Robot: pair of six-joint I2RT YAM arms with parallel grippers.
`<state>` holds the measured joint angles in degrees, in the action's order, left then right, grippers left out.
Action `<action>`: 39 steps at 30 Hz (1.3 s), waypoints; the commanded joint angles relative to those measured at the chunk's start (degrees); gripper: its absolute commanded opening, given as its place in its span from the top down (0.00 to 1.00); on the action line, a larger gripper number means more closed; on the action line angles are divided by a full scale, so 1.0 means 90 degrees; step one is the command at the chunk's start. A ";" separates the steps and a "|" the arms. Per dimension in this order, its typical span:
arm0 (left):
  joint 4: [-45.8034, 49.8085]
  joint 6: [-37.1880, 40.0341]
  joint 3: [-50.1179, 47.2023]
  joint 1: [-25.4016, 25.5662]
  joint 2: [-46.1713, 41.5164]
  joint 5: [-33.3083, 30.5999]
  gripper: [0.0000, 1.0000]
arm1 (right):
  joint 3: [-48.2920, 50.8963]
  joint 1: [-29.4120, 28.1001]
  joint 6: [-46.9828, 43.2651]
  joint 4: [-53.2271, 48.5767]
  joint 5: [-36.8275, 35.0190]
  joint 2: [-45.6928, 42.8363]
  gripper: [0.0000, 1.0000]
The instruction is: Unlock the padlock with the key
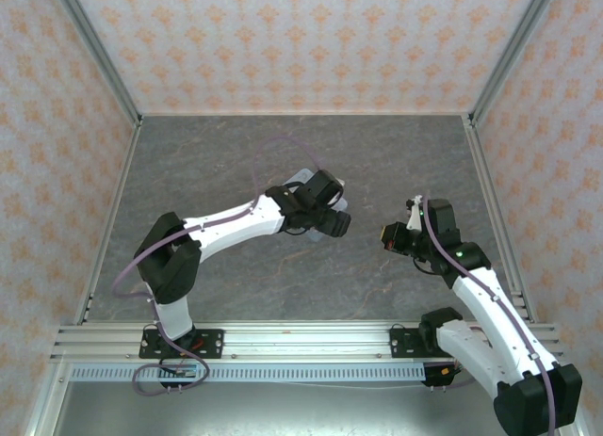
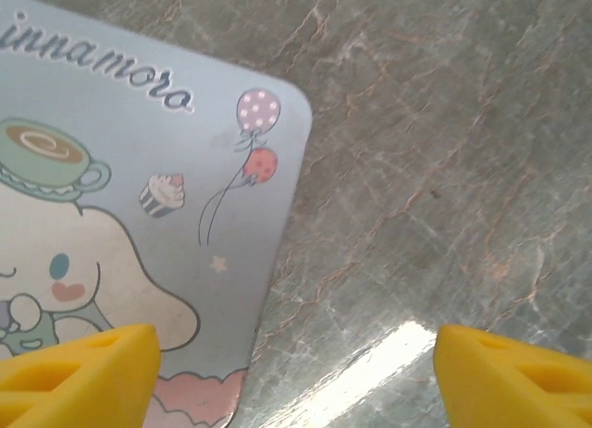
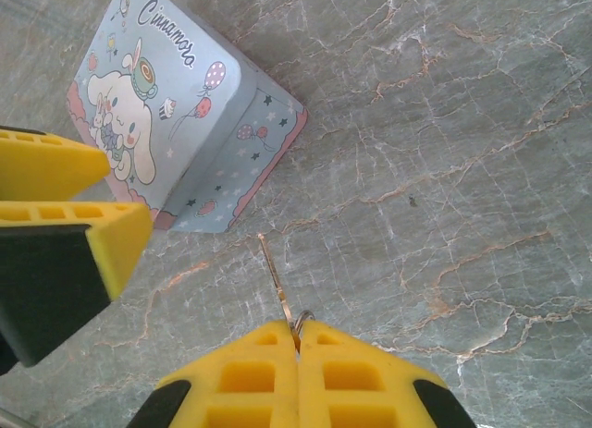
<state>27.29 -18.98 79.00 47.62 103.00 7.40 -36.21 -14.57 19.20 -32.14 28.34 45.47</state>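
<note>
Patterned orange-and-white walls close in a grey marbled counter (image 3: 444,169), bare apart from one pastel cartoon-printed tin (image 3: 176,123).

Nearest the arm bases, and a short way short of the tin, the right end effector (image 3: 298,340) has its yellow fingers pressed together on the key (image 3: 277,280). It grips the head, where a small ring (image 3: 302,318) peeks out, and the thin blade juts free, slanting toward the tin's near corner. The key looks light, stiff and slick. With so narrow a hold it could probably swivel between the pads if the tip meets resistance, so the head is the right place to pinch and any push should run straight along the blade.

Farther out, the left end effector (image 2: 296,377) hangs over the tin with its fingers spread wide. One fingertip sits above the tin's lower edge and the other over bare counter beside it. Nothing is held.

The tin lies with its lid on, so its contents are hidden. I cannot tell where the padlock is, or whether it is inside. The smooth painted metal is likely light and slippery, and best clamped across its side walls
</note>
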 commanded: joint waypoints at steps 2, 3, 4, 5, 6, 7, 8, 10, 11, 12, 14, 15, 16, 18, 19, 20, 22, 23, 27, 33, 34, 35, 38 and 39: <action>0.0244 0.0077 -0.0203 0.0041 -0.0006 -0.0024 0.23 | 0.0059 0.0027 -0.0106 -0.0051 -0.0036 -0.0054 0.99; 0.0261 0.0079 -0.0203 0.0061 0.0035 -0.0007 0.23 | 0.0049 0.0027 -0.0104 -0.0052 -0.0036 -0.0053 0.99; 0.0270 0.0078 -0.0199 0.0092 0.0073 0.0002 0.23 | 0.0053 0.0027 -0.0107 -0.0047 -0.0044 -0.0053 0.99; 0.0281 0.0083 -0.0190 0.0121 0.0111 0.0008 0.23 | 0.0048 0.0027 -0.0109 -0.0052 -0.0045 -0.0053 0.99; 0.0269 0.0078 -0.0177 0.0148 0.0152 0.0051 0.23 | 0.0048 0.0027 -0.0097 -0.0051 -0.0062 -0.0053 0.99; 0.0251 0.0078 -0.0167 0.0173 0.0202 0.0080 0.23 | 0.0047 0.0027 -0.0087 -0.0052 -0.0071 -0.0057 0.99; 0.0215 0.0074 -0.0143 0.0201 0.0260 0.0126 0.23 | 0.0049 0.0027 -0.0083 -0.0042 -0.0072 -0.0054 0.99; 0.0169 0.0069 -0.0061 0.0242 0.0387 0.0207 0.23 | 0.0048 0.0027 -0.0071 -0.0042 -0.0071 -0.0053 0.99; 0.0162 0.0068 -0.0001 0.0256 0.0466 0.0220 0.24 | 0.0040 0.0028 -0.0071 -0.0052 -0.0065 -0.0053 0.99; 0.0152 0.0069 0.0060 0.0265 0.0541 0.0223 0.24 | 0.0031 0.0027 -0.0064 -0.0070 -0.0076 -0.0053 0.99; 0.0085 0.0067 0.0144 0.0266 0.0659 0.0262 0.24 | 0.0012 0.0030 -0.0082 -0.0110 -0.0078 -0.0057 0.99; 0.0041 0.0063 0.0203 0.0268 0.0671 0.0297 0.24 | 0.0002 0.0027 -0.0073 -0.0119 -0.0078 -0.0053 0.99; 0.0009 0.0062 0.0261 0.0267 0.0870 0.0362 0.24 | 0.0001 0.0032 -0.0079 -0.0129 -0.0087 -0.0054 0.99; -0.0061 0.0044 0.0408 0.0266 0.1050 0.0506 0.24 | -0.0001 0.0023 -0.0081 -0.0126 -0.0091 -0.0054 0.99; -0.0102 0.0040 0.0475 0.0266 0.1122 0.0577 0.24 | -0.0001 0.0027 -0.0075 -0.0130 -0.0088 -0.0054 0.99; -0.0116 0.0039 0.0557 0.0266 0.1184 0.0603 0.24 | 0.0008 0.0028 -0.0080 -0.0128 -0.0085 -0.0053 0.99; -0.0139 0.0054 0.0659 0.0267 0.1223 0.0571 0.24 | 0.0026 0.0033 -0.0064 -0.0106 -0.0074 -0.0053 0.99; -0.0163 0.0066 0.0674 0.0266 0.1181 0.0547 0.24 | 0.0038 0.0031 -0.0081 -0.0078 -0.0045 -0.0057 0.99; -0.0368 0.0068 0.0509 0.0240 0.0765 0.0521 0.24 | 0.0160 0.0027 -0.0075 0.0203 0.0220 -0.0072 0.99; -0.1114 -0.0050 -0.0531 -0.0102 -0.0632 0.0410 0.23 | 0.0422 0.0028 0.0012 0.1104 0.0790 -0.0009 0.99; -0.1257 -0.0058 -0.0768 -0.0167 -0.0876 0.0359 0.23 | 0.0455 0.0027 0.0034 0.1265 0.0896 0.0062 0.99; -0.1397 -0.0059 -0.1011 -0.0232 -0.1130 0.0293 0.22 | 0.0475 0.0027 0.0048 0.1416 0.1010 0.0158 0.99; -0.1779 -0.0081 -0.1739 -0.0460 -0.1739 0.0133 0.21 | 0.0516 0.0017 0.0129 0.1911 0.1248 0.0519 0.99; -0.1903 -0.0113 -0.1972 -0.0538 -0.1892 0.0117 0.20 | 0.0516 0.0018 0.0176 0.2068 0.1309 0.0641 0.99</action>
<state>15.35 -19.29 65.63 44.14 89.19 10.96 -32.12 -14.57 19.68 -20.69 36.75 49.32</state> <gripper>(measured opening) 0.794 0.056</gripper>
